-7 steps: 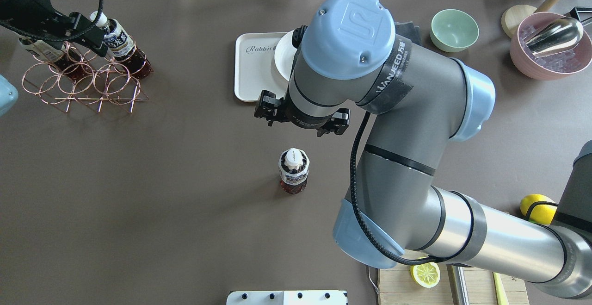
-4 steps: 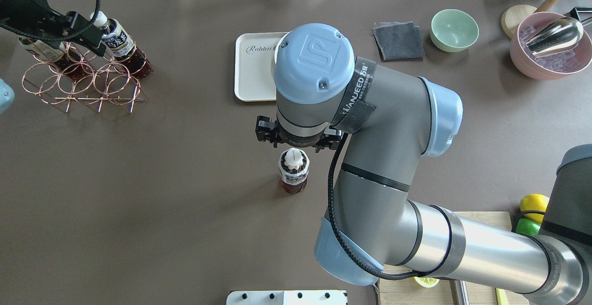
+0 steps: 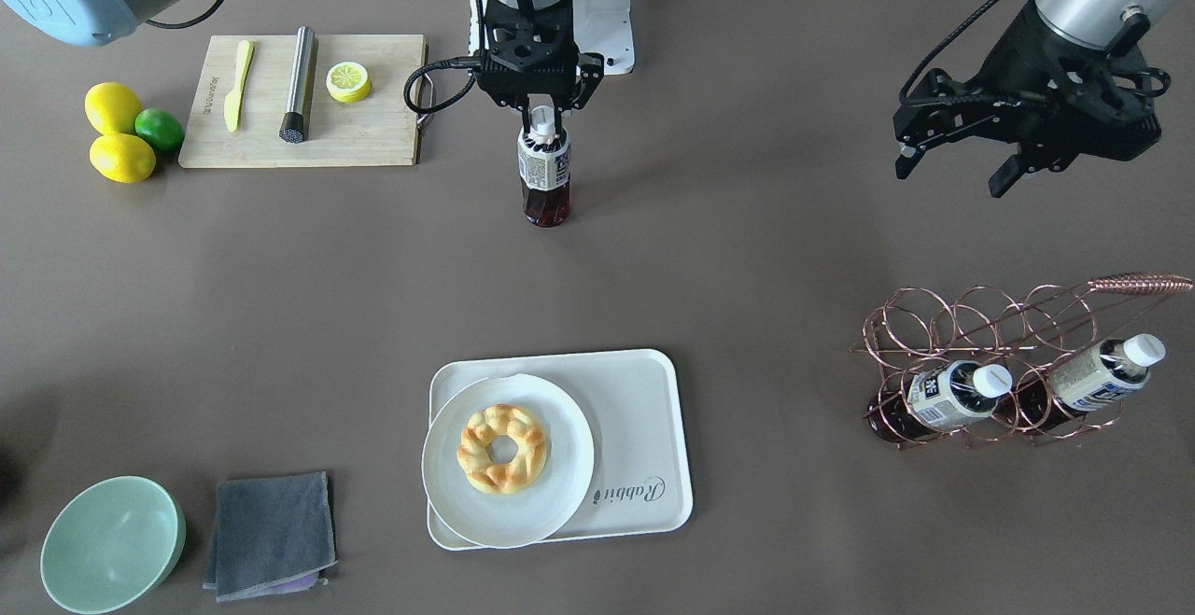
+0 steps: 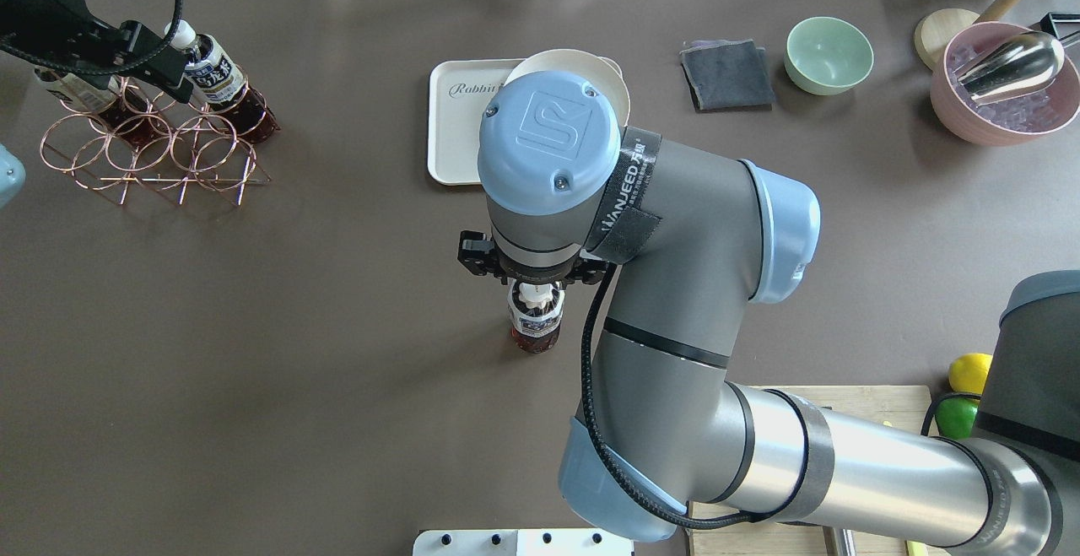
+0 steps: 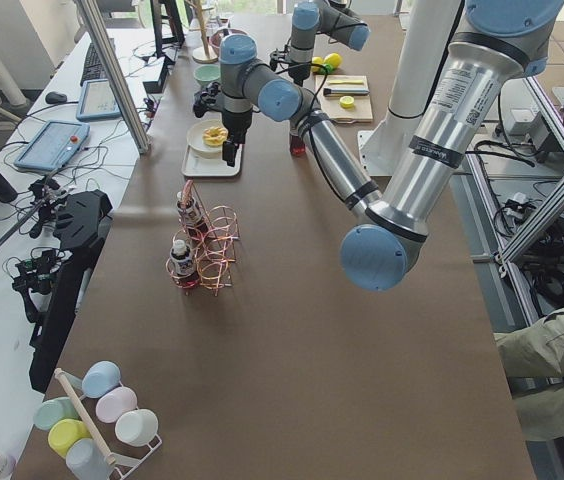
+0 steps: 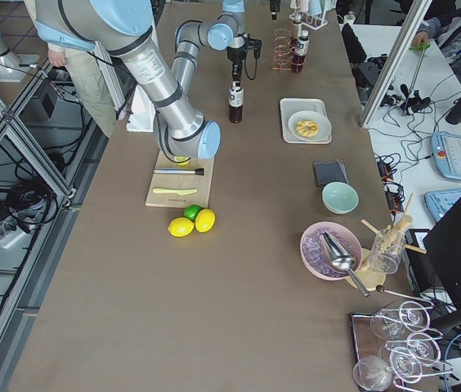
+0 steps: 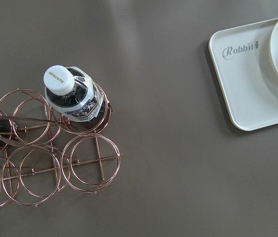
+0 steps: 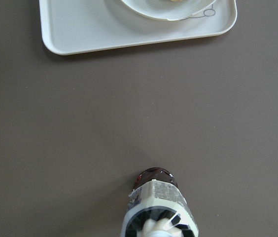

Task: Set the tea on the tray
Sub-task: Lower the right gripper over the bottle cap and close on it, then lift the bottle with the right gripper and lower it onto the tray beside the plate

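The tea (image 3: 543,172) stands upright on the counter (image 3: 747,251) in the upper centre of the front-facing view. It is near the right edge of the cutting board (image 3: 373,144) and well apart from the tray (image 3: 639,424), which lies in the lower centre. A broad stretch of brown counter runs between the bottle and the tray's upper rim. A round plate (image 3: 565,466) with a doughnut (image 3: 502,448) covers the tray's left part and overhangs its left and lower rims, so the tray's bare floor is the strip on the frame's right, by the "Rabbit" script. The copper wire rack (image 3: 990,316), with two alike bottles standing in it, sits at the far right of that view, well apart from both tea and tray. Compared with the overhead view of 0.9 s ago, the right hand (image 3: 543,113) has travelled down the frame from just below the tray's lower edge to the tea. Then it was apart from the bottle, and half a second ago it was at the cap's upper side. Now its jaws stand spread on either side of the white cap, not clamped on it as far as shows. The tea itself and the rack have kept their places. The right arm comes in from the lower right of the overhead view, bends at the elbow and points its wrist straight down over the bottle. The left hand (image 3: 950,176) hangs tilted at the upper right of the front-facing view, above the rack in the frame, its jaws apart and holding nothing.
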Robot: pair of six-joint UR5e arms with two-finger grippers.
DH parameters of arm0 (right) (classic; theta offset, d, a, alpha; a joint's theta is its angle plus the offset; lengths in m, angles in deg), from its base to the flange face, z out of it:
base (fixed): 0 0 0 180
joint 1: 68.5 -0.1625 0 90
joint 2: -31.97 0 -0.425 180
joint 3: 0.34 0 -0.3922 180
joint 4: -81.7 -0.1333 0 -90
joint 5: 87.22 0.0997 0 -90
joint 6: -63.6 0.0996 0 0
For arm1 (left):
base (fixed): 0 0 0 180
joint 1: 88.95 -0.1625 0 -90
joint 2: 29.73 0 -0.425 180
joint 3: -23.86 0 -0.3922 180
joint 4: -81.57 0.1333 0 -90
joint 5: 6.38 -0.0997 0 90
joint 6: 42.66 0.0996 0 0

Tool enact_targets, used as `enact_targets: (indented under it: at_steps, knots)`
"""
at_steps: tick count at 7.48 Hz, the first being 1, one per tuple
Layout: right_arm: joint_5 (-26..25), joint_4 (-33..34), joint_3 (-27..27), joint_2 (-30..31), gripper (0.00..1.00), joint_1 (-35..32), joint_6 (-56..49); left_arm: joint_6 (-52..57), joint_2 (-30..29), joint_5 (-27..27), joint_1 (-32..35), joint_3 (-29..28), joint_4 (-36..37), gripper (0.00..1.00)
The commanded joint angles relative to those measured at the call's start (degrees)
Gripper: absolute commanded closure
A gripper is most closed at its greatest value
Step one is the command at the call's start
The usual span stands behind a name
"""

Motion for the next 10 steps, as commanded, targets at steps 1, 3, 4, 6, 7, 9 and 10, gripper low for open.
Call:
enact_targets:
  at_steps: [1, 3, 4, 6, 7, 9, 10]
  knots:
    - [-0.55, -0.02, -0.68, -0.38, 1.00, -0.10, -1.32, -0.10, 0.66, 0.00, 0.00, 0.48, 0.00, 0.04]
    - [-0.20, 0.07, -1.20, -2.48, 1.00, -2.54, -3.67, -0.10, 0.93, -0.09, 0.78, 1.00, 0.17, 0.04]
    - [-0.03, 0.07, -2.34, -3.18, 1.00, -4.39, -5.61, 0.51, 3.28, -0.09, 2.53, 2.40, 0.18, 0.04]
    - [2.15, -0.63, -14.50, -12.19, 1.00, -8.95, -9.03, 5.83, 10.73, 0.00, 8.75, 5.30, 0.18, 0.04]
    - [5.04, -2.81, -21.96, -17.73, 1.00, -11.32, -9.75, 11.62, 14.25, 0.00, 14.27, 5.14, 0.26, 0.04]
    - [7.09, -14.64, -36.64, -23.64, 1.00, -14.50, -10.19, 19.39, 19.45, 3.15, 23.52, 4.44, 0.35, 0.04]
    - [7.09, -17.05, -44.55, -27.15, 1.00, -15.38, -12.37, 21.94, 22.69, 3.16, 26.08, 4.95, 0.27, 0.04]
